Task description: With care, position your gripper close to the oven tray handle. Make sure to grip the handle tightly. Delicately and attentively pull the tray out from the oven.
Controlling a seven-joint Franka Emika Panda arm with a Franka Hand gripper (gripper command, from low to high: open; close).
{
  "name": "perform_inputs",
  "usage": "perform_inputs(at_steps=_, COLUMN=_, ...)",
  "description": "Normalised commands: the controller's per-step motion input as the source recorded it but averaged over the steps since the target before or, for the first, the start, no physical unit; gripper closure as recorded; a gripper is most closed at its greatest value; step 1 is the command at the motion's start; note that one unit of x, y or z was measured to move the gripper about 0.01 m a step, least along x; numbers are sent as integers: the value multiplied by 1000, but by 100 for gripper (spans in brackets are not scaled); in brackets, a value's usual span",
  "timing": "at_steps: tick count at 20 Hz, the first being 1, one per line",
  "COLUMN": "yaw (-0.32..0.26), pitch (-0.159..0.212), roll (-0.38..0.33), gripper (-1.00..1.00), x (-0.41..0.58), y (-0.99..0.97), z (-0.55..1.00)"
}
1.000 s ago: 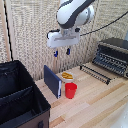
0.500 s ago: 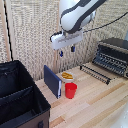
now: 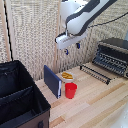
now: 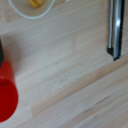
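The hand [image 3: 71, 48] is hanging in the air well above the counter [image 3: 95, 100], its two dark-blue fingers standing apart with nothing between them. Below it and slightly toward the exterior view's left, a small white bowl with something yellow in it, a red cup [image 3: 71, 90] and a dark blue upright board [image 3: 52, 81] are sitting on the counter. The oven [image 3: 113, 56] is standing well apart from the hand, toward the exterior view's right and lower. The tray [image 3: 98, 73] is lying in front of the oven, with the oven tray handle [image 3: 93, 74] running along its near edge, the closest part of it to the hand. The wrist view is showing one end of a dark bar [image 4: 116, 27], likely that handle, beside bare wood, so the hand is not yet lined up over it. In my judgement the approach step is in hand. To do it well, the hand should be travelling across and descending toward the middle of the bar, keeping its fingers apart and straddling the bar squarely before clamping; a grip near one end risks skewing the tray during the pull.
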Motion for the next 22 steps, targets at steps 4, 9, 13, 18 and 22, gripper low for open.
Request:
perform_inputs(at_steps=4, yaw=22, pitch=-6, roll=-213, gripper=-100, x=3, y=-510, z=0)
perform_inputs(at_steps=9, yaw=1, pitch=5, roll=-145, gripper=-100, x=94, y=-531, z=-55)
perform_inputs(at_steps=13, yaw=-3, pitch=45, roll=-222, gripper=-100, x=116, y=-432, z=-100)
perform_inputs(at_steps=18, yaw=4, pitch=71, roll=-295, gripper=-100, x=218, y=-342, z=-159)
perform_inputs(at_steps=22, yaw=44, pitch=50, roll=-370, gripper=-100, x=214, y=-264, z=-156)
